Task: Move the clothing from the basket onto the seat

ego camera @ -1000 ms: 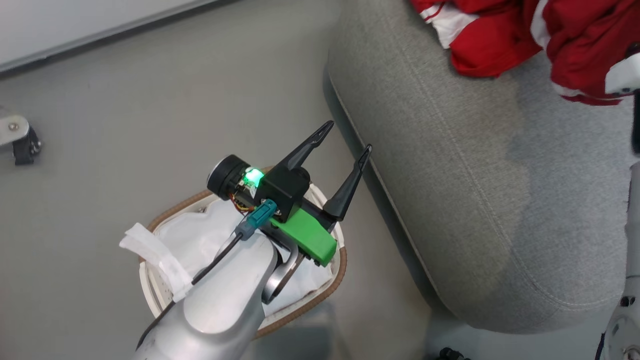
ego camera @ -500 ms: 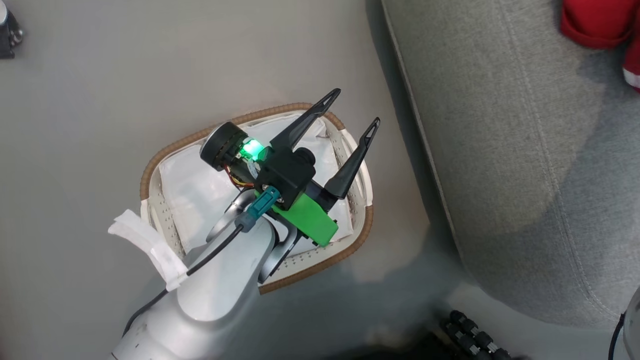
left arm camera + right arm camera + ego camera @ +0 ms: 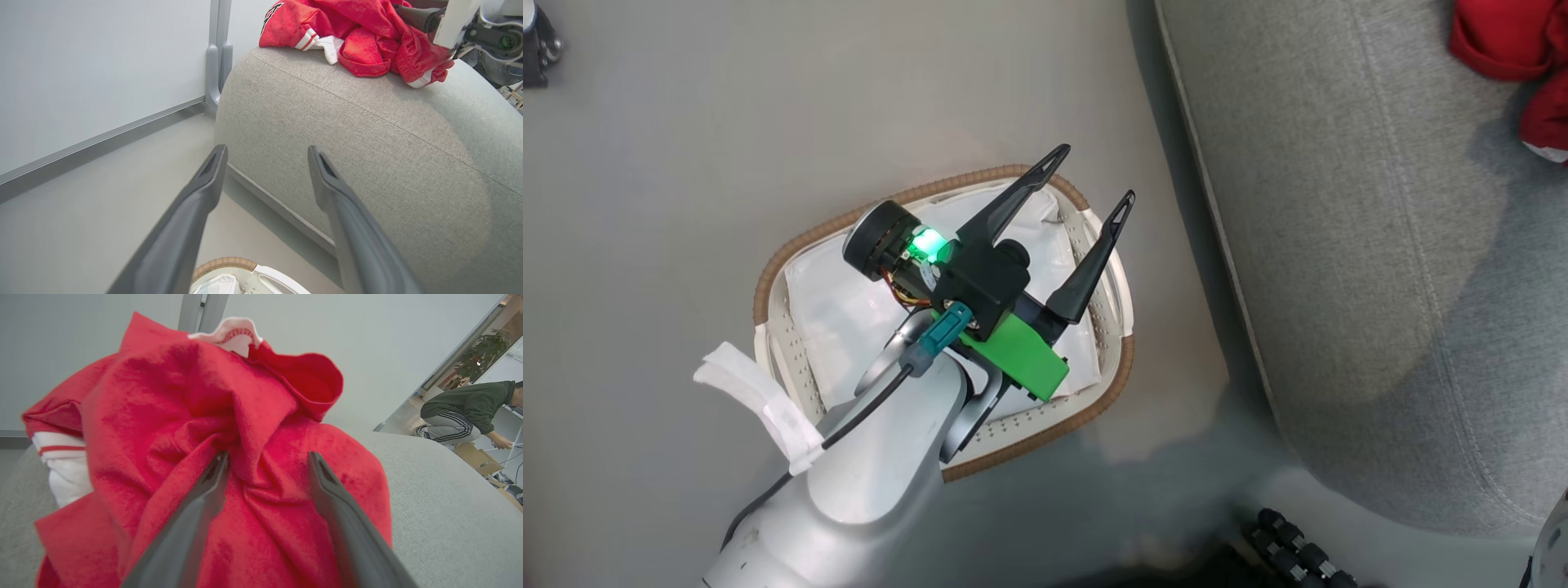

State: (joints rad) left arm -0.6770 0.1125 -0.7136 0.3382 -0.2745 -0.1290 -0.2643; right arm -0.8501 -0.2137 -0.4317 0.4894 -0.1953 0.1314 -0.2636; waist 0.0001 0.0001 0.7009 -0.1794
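Okay, head view: your left gripper [image 3: 1094, 174] hangs over the basket [image 3: 760, 286] with its jaws spread wide, and the white liner [image 3: 841, 302] is below the wrist. The seat [image 3: 1339, 245] has its rounded edge just to the right of the fingertips, with a narrow strip of floor [image 3: 1176, 327] between the basket rim and that edge. There is open floor to the left of the hand. The clothing [image 3: 1494, 41] lies on the seat, well ahead and to the right of the hand.

Left wrist view: the seat's side bulges straight ahead of the fingers. The clothing is piled on top of it, up and to the right. A wall panel [image 3: 102, 61] runs along the left, and the basket rim sits under the finger roots.

Right wrist view: your right gripper [image 3: 267, 455] has its jaws apart and isn't pinching anything. The fingertips are against the red heap, which bunches up between and beyond them. Bare seat opens to the right of the hand. A person [image 3: 466, 412] crouches far off to the right.
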